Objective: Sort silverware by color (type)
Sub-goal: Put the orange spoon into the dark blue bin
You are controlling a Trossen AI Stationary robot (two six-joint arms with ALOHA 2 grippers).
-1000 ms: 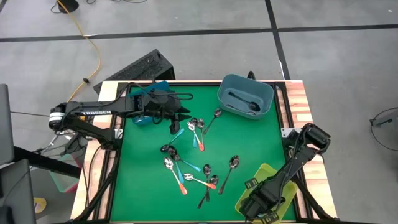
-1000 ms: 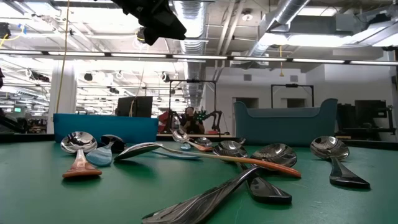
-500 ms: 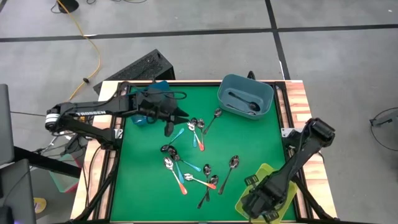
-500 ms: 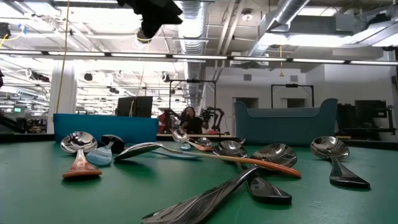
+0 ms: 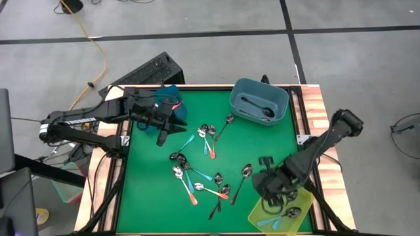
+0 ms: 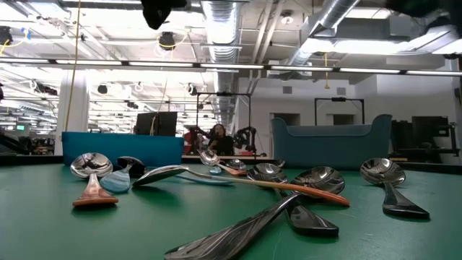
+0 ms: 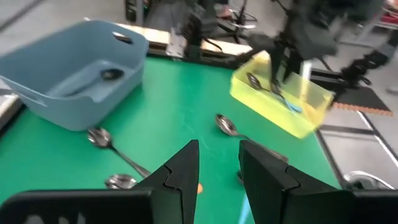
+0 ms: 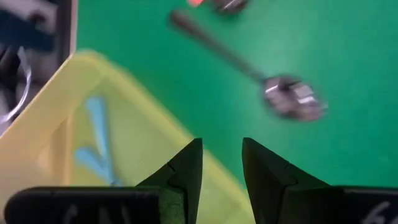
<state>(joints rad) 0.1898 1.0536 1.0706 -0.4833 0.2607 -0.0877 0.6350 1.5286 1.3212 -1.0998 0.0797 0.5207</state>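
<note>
Green table [image 5: 151, 190], shiny-bowled silverware [image 5: 200, 167] with orange, blue, dark handles, left pincer [image 5: 172, 130], right pincer [image 5: 266, 190] both slightly parted, empty.

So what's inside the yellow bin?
The yellow bin holds two light blue-handled spoons. The right gripper hangs over its far edge, so anything beneath it is hidden.

Yellow bin [image 5: 298, 211] half hidden under the right arm (spoons inside blurred)
</note>
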